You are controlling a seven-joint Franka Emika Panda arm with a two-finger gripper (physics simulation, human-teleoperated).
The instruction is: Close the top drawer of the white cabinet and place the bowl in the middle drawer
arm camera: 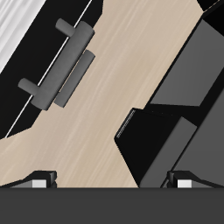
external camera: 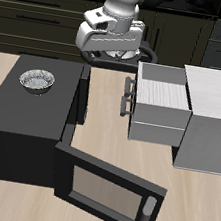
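Observation:
The white cabinet (external camera: pixel 218 122) stands beside the black box, and its top drawer (external camera: pixel 164 91) is pulled far out, dark bar handle (external camera: pixel 128 97) toward the box. The small silver bowl (external camera: pixel 37 80) rests on top of the black box (external camera: pixel 25 119). My gripper (external camera: pixel 114 52) hangs open and empty above the table's back, behind the gap between box and drawer, touching neither. In the wrist view my fingertips (arm camera: pixel 39 179) stand wide apart, the left over bare wood, the right over the black box, with the drawer's handle (arm camera: pixel 70 70) and the white cabinet front (arm camera: pixel 26 35) beyond. The bowl is out of the wrist view.
The black box's glass door (external camera: pixel 105 191) is swung open toward the table's front edge. A narrow strip of wooden tabletop (external camera: pixel 101 106) separates the box from the drawer handle. In the wrist view the box (arm camera: pixel 175 122) shows as a dark mass.

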